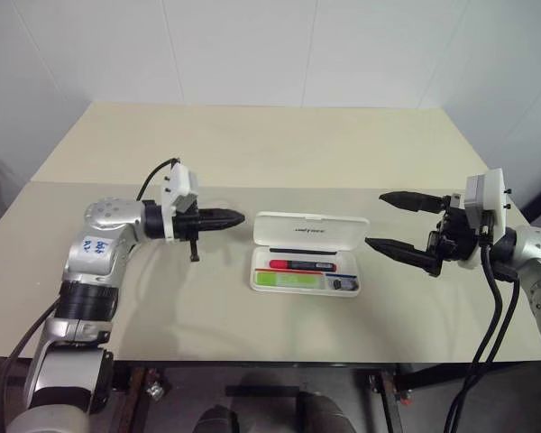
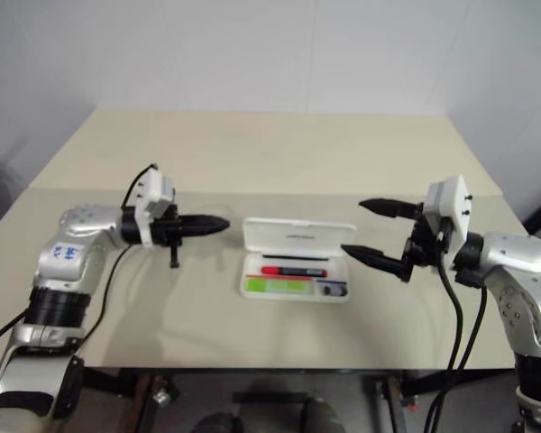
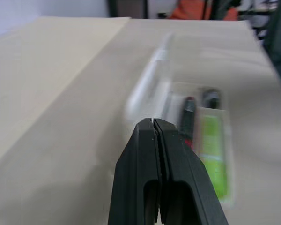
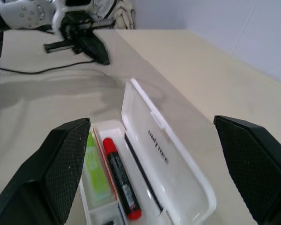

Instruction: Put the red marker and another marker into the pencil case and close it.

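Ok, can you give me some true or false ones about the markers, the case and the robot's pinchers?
1. The red marker lies inside the pencil case. True.
2. The pencil case is closed. False: its lid stands open.
3. The light green marker is in the case beside the red one. True.
4. The left gripper holds the green marker. False: it is shut on nothing, beside the case.
5. The right gripper is open. True.

Beige table (image 1: 252, 144) set into a corner, plain white walls (image 1: 252, 45), dark floor (image 1: 252, 397) beneath
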Robot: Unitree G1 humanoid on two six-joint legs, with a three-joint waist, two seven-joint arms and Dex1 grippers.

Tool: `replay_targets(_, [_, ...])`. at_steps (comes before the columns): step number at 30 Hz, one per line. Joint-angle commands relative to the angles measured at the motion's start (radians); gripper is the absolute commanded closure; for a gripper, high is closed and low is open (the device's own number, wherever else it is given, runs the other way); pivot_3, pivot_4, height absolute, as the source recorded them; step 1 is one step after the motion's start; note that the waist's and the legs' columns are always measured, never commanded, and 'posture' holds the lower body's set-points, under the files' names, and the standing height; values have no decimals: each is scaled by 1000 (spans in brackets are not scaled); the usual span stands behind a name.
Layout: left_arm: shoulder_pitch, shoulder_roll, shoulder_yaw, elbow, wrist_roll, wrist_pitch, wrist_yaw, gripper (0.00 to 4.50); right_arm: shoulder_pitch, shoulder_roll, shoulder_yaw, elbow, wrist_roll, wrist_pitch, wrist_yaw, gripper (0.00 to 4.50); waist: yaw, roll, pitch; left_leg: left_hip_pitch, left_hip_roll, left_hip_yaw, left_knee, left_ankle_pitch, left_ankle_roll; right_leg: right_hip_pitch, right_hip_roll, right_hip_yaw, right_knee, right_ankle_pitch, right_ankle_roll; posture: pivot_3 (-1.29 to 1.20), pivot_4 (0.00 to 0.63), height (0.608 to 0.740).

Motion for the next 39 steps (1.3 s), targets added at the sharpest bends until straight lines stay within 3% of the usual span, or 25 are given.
replay_targets(1, [-60,-18,-4,52,34,-49,42,4473,16,-12,-34,-38,-5,-22,-6,0,-1,0,0,0,0,0,0,0,0,0,0,0,0,0,0,0,150,740])
replay_targets(8, [-128,-76,-41,148,93,-104,87,4473,42,-9,-46,-53,-12,-21,-16,0,-1,0,0,0,0,1,0,0,0,0,0,0,1,0,0,0,150,740])
replay_targets(21, [-77,-60,-172,97,158,-251,-98,4473,75,-14,-64,-96,6,-3,-41,0,-1,0,0,0,0,1,0,0,0,0,0,1,0,0,0,0,150,740])
replay_targets(39, [55,-81,-329,-47,306,-157,-52,4473,101,10,-62,-159,19,22,-99,0,-1,0,0,1,0,1,0,0,0,1,0,1,0,0,0,0,150,740])
